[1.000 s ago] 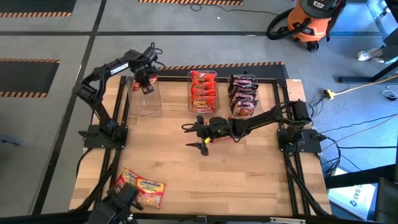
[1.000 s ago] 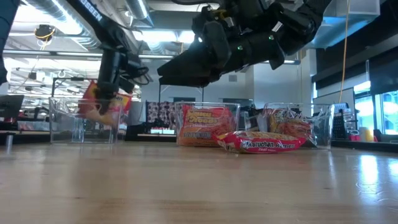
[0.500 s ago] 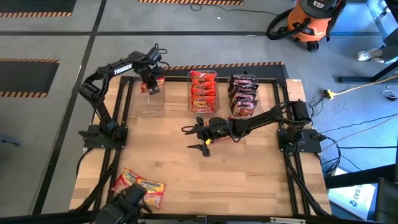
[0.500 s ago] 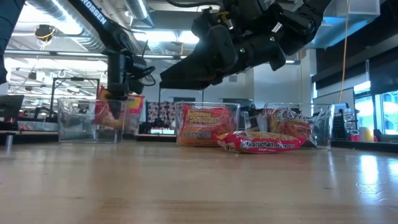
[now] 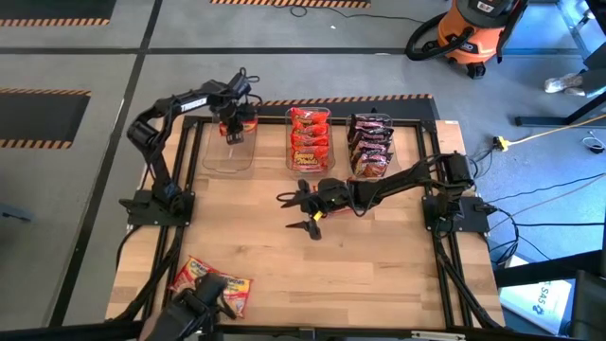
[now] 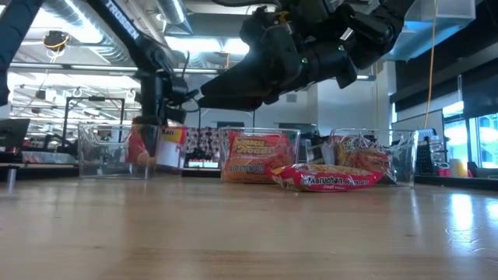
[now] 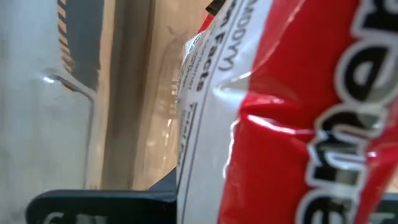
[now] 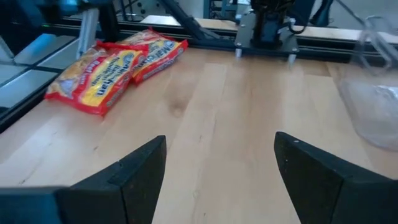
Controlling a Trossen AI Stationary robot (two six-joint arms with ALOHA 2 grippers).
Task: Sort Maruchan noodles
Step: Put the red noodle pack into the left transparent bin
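Note:
My left gripper (image 5: 233, 125) is at the table's far left, over the left clear bin (image 5: 225, 152), shut on a red and white Maruchan packet (image 6: 158, 145) that fills the left wrist view (image 7: 298, 112). My right gripper (image 5: 301, 210) hovers open over the middle of the table; its fingers stand wide apart (image 8: 217, 174) and touch nothing. The middle bin (image 5: 310, 139) holds red and orange packets standing on edge. The right bin (image 5: 370, 145) holds dark ones. Two orange-red packets (image 5: 212, 285) lie flat at the near left corner. One red packet (image 6: 323, 178) lies flat before the bins. My left gripper pinches the red packet by its upper part (image 6: 162, 128), coming from above with fingers pointing down. One finger (image 7: 93, 202) shows beside the packet's white printed back. The packet hangs roughly upright below the fingers, inside the left bin's walls. Whether its lower end touches the bin floor, I cannot tell.
The three clear bins stand in a row along the far edge. Bare wooden tabletop (image 5: 369, 265) spreads across the near right. A black frame (image 5: 431, 170) borders the table. Something dark (image 5: 201, 308) sits at the near edge beside the two packets.
My left gripper has carried the red packet to the right, and lowered it from above the left bin's rim down between its walls. The left bin has shifted a little the same way. My right arm has kept still.

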